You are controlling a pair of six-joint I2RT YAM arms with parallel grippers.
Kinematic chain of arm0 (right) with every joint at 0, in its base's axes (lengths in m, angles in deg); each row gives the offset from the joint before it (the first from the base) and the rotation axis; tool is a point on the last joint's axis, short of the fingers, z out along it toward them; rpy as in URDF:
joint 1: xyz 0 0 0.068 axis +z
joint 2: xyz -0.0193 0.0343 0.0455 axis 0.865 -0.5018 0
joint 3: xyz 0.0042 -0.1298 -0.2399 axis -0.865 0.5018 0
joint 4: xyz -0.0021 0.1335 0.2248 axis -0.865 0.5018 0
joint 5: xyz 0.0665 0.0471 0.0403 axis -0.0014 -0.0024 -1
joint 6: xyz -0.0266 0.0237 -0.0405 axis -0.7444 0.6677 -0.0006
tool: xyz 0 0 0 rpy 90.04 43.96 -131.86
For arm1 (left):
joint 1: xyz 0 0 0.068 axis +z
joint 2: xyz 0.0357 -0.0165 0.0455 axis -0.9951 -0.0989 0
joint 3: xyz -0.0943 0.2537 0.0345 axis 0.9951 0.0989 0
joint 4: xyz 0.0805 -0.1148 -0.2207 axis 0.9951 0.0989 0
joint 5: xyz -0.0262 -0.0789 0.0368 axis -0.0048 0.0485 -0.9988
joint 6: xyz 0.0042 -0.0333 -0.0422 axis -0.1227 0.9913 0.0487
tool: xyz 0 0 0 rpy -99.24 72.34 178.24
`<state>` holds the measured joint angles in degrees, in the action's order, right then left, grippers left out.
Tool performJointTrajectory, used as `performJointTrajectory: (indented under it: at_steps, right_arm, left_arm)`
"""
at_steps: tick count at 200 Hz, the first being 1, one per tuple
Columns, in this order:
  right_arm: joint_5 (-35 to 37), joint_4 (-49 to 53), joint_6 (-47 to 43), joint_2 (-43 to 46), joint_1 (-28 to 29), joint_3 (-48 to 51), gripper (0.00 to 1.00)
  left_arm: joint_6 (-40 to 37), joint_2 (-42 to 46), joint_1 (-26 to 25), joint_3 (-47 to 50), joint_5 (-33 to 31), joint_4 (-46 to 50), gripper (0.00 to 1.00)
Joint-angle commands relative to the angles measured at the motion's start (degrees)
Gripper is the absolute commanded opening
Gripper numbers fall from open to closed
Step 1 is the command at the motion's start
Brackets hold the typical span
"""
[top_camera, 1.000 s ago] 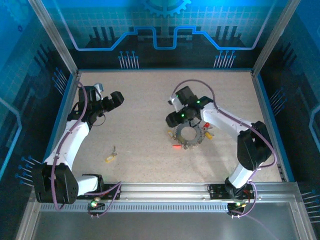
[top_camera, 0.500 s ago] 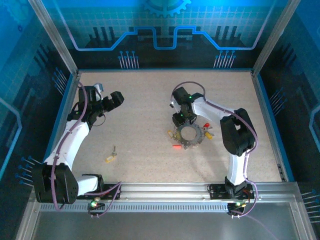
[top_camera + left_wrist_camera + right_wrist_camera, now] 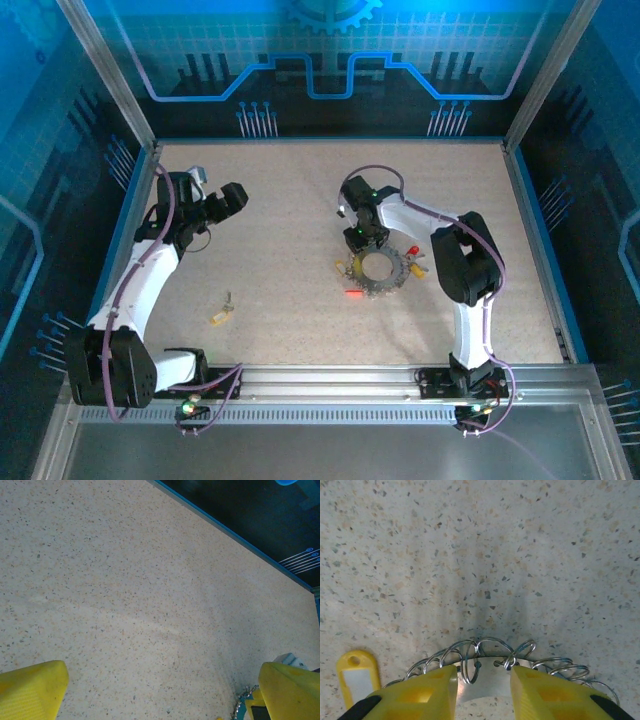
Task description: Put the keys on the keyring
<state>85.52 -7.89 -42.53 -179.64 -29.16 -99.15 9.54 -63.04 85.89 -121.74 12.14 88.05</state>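
Observation:
The keyring [image 3: 378, 270] lies flat right of centre on the table, a dark ring with keys and red and yellow tags [image 3: 414, 260] around it. My right gripper [image 3: 362, 240] points down at its far-left rim. In the right wrist view the yellow fingers [image 3: 420, 692] stand either side of the ring's silvery rim [image 3: 487, 680] and its small wire loops [image 3: 470, 662], with a gap showing between them; the gripper [image 3: 482, 690] is open but narrow. One loose key with a yellow tag [image 3: 222, 310] lies at the near left. My left gripper [image 3: 235, 195] hangs wide open at the far left, holding nothing.
A red tag [image 3: 353, 293] sticks out on the ring's near-left side. A yellow tag [image 3: 354, 672] lies left of my right fingers. The left wrist view has bare speckled table between its fingers [image 3: 30, 692] and the blue wall edge [image 3: 240, 537] beyond.
My right arm has folded in and set the gripper down over the keyring's far rim, its jaws narrowing. The left arm and the loose key have not moved.

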Motion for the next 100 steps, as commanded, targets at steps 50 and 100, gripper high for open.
performJointTrajectory:
  at_steps: [50,100]
  right_arm:
    - [0.16,1.64,-1.16,-3.02,0.81,-2.27,0.24]
    - [1.35,2.18,-1.42,-4.61,0.77,-3.66,0.19]
  left_arm:
    - [-0.21,0.42,0.47,0.00,-0.16,0.15,0.99]
    - [-0.15,0.08,0.49,-0.03,0.32,0.11,0.99]
